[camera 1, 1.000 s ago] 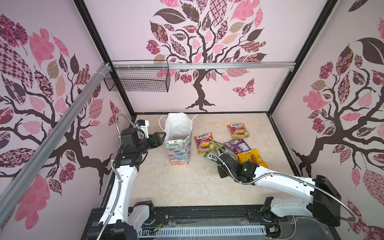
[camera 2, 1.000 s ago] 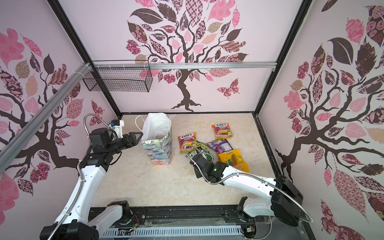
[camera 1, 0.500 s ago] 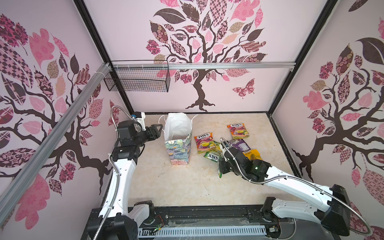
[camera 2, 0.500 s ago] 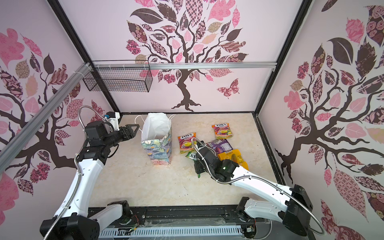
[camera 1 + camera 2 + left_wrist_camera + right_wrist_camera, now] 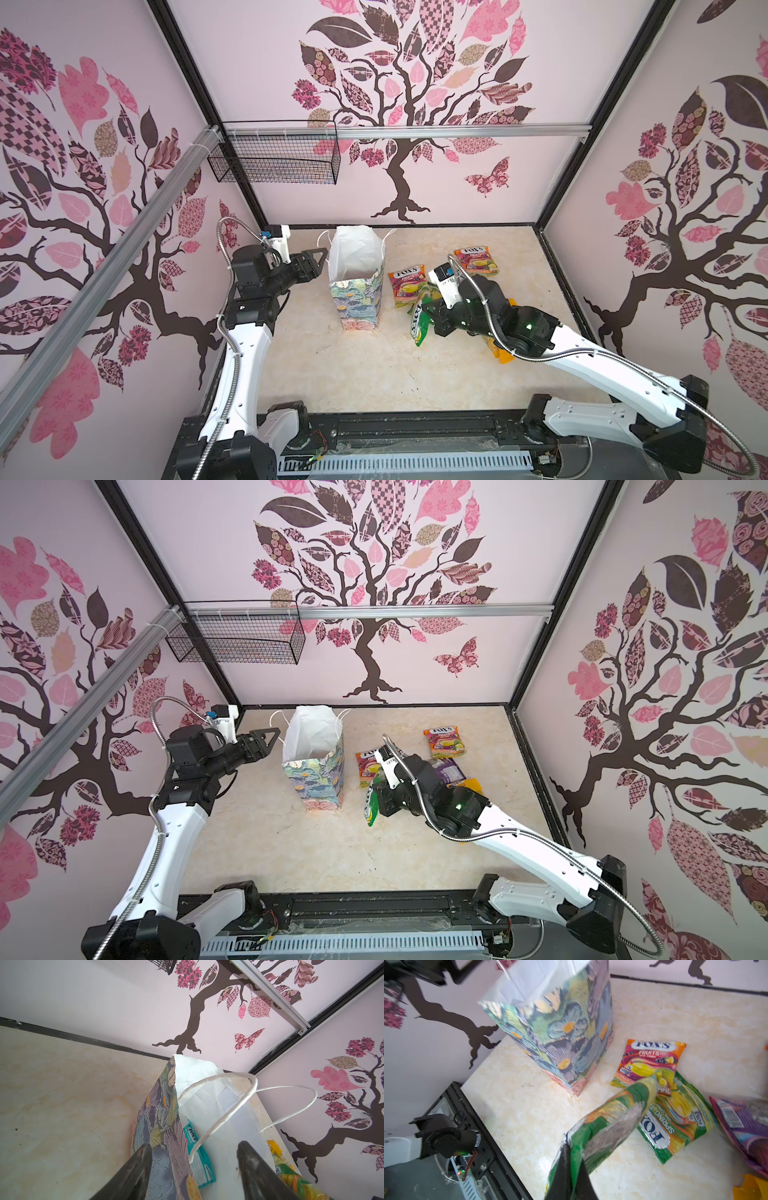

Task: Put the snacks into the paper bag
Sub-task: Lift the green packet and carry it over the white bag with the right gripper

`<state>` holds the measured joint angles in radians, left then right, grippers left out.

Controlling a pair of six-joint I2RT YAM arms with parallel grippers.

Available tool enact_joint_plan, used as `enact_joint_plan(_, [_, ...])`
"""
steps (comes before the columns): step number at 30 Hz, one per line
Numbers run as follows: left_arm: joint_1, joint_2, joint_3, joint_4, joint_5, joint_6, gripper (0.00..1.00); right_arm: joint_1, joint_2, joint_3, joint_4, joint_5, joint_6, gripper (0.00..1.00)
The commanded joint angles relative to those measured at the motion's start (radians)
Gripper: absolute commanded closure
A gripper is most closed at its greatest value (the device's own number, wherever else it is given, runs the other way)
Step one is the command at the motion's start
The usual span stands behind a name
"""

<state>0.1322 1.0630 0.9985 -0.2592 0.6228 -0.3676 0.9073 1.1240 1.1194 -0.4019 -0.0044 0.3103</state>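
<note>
The right claw (image 5: 429,319) is clamped on a green packet (image 5: 417,322) that sticks out ahead of it over the bench (image 5: 353,374). Just past the packet's tip lies an orange packet (image 5: 407,282). Beyond that, toward the other arm, stands the upright paper bag (image 5: 359,299). The left claw (image 5: 319,258) hangs with its jaws spread just beside the bag's rim. A teal packet (image 5: 198,1157) is inside the bag.

- We see a black wire basket (image 5: 274,160) hanging from an aluminium rail (image 5: 457,132).
- We see a tree decal (image 5: 399,183) and a butterfly decal (image 5: 488,178) on the back wall (image 5: 257,62).
- We see a beige marbled tabletop (image 5: 353,365).
</note>
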Motion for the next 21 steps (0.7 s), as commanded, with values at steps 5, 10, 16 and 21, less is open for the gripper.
enact_joint_plan(5, [-0.016, -0.008, -0.027, 0.049, 0.029, -0.01, 0.32, 0.001, 0.055, 0.217, 0.047, -0.126, -0.053, 1.0])
enact_joint_plan(10, [-0.034, -0.006, -0.027, 0.049, 0.035, -0.013, 0.35, 0.001, 0.105, 0.31, 0.066, -0.188, -0.065, 1.0])
enact_joint_plan(16, [-0.048, -0.013, -0.026, 0.041, 0.024, -0.004, 0.36, 0.002, 0.203, 0.491, 0.037, -0.285, -0.085, 1.0])
enact_joint_plan(21, [-0.058, -0.014, -0.017, 0.013, 0.012, 0.008, 0.36, 0.002, 0.302, 0.663, -0.005, -0.33, -0.089, 1.0])
